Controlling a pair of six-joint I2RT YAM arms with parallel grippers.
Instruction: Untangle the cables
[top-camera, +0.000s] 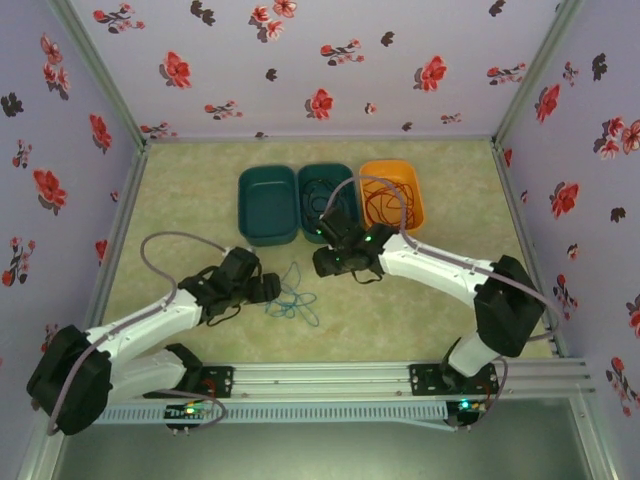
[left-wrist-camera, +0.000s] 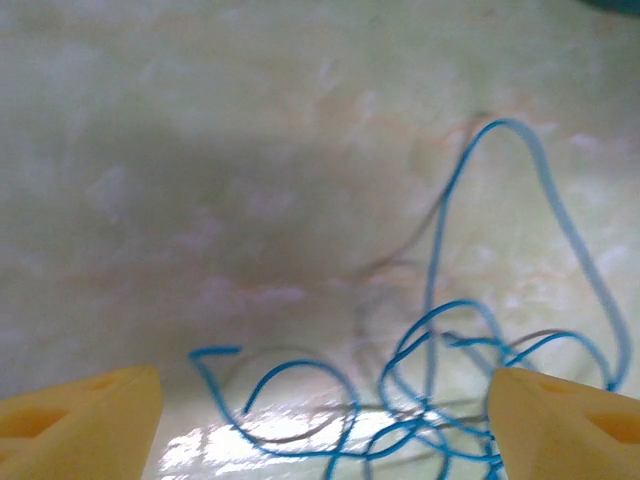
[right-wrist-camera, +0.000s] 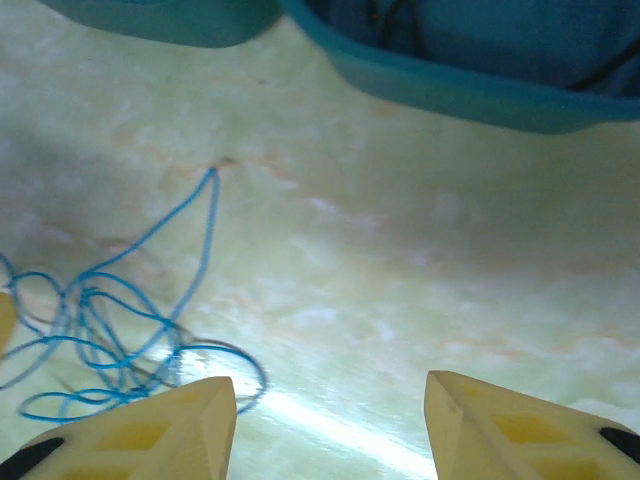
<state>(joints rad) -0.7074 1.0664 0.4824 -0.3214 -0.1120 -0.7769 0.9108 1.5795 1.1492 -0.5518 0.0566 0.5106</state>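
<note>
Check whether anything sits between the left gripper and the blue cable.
Nothing visible does. The blue cable lies loose on the bare table, directly ahead of the left gripper and its open fingers; the right gripper is off to one side.

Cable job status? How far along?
Done, apparently: a dark cable lies in the middle teal bin, a second cable in the orange bin. In hand: left gripper, jaws open, at the blue cable; right gripper open, empty. Left: the blue cable, looped over itself on the table.
</note>
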